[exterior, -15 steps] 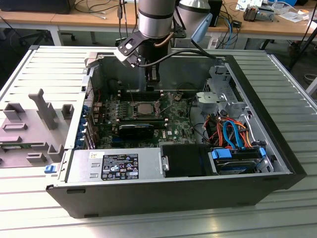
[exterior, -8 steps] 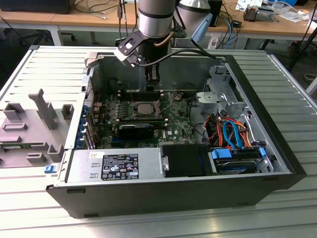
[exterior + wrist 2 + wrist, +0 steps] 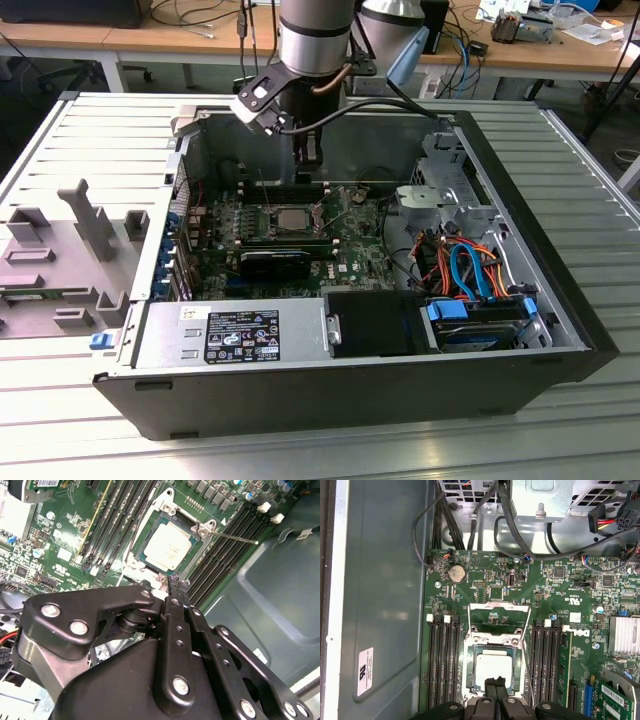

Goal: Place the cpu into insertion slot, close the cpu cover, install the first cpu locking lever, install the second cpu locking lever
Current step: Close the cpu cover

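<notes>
While in the insertion slot (image 3: 470, 677), cpu (image 3: 494, 664) close to pincer (image 3: 495, 681)

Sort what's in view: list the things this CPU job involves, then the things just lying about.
Job in hand: cpu, insertion slot, cpu cover, locking lever, pincer.

Lying about: memory slots, power supply, drive cables, grey jig beside the case.

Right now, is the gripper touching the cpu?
Cannot tell. In the first wrist view the gripper overlaps the edge of the cpu; in the second wrist view it sits by the insertion slot. Neither shows contact or a gap.
</notes>
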`<state>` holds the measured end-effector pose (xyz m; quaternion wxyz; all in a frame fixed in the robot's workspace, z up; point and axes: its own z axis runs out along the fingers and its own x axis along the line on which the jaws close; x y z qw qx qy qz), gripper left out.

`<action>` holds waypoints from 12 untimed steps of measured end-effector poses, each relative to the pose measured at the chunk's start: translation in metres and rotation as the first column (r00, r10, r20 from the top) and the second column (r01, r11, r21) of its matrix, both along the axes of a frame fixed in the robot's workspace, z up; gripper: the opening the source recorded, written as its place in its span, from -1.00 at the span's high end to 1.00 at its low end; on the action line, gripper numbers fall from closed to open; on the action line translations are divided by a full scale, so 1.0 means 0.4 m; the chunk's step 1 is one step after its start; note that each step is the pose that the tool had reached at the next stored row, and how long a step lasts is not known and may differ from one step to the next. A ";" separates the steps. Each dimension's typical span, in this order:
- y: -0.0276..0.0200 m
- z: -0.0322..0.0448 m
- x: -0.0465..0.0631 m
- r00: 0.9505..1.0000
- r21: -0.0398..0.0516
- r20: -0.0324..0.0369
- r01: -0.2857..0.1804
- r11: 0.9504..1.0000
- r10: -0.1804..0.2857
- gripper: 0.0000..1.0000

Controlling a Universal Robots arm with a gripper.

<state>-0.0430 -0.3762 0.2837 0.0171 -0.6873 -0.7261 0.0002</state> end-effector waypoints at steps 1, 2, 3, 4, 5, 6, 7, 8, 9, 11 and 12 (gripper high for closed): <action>-0.003 0.000 0.007 1.000 0.000 0.000 0.000 1.000 0.000 0.79; -0.005 0.000 0.011 1.000 0.000 -0.001 0.000 1.000 0.000 0.79; -0.007 0.000 0.017 1.000 0.000 -0.001 0.000 1.000 0.000 0.79; -0.009 0.000 0.024 1.000 0.000 -0.002 0.000 1.000 0.000 0.79; -0.011 0.000 0.032 1.000 0.000 -0.003 0.000 1.000 0.000 0.79; -0.012 0.000 0.040 1.000 0.000 -0.004 0.000 1.000 0.000 0.79; -0.013 -0.001 0.048 1.000 0.000 -0.005 0.000 1.000 0.000 0.79; -0.014 -0.001 0.056 1.000 0.000 -0.006 0.000 1.000 0.000 0.79; -0.014 -0.001 0.064 1.000 0.000 -0.007 0.000 1.000 0.000 0.79; -0.016 -0.002 0.081 1.000 0.000 -0.008 0.000 1.000 0.000 0.79; -0.016 -0.002 0.093 1.000 0.000 -0.010 0.000 1.000 0.000 0.79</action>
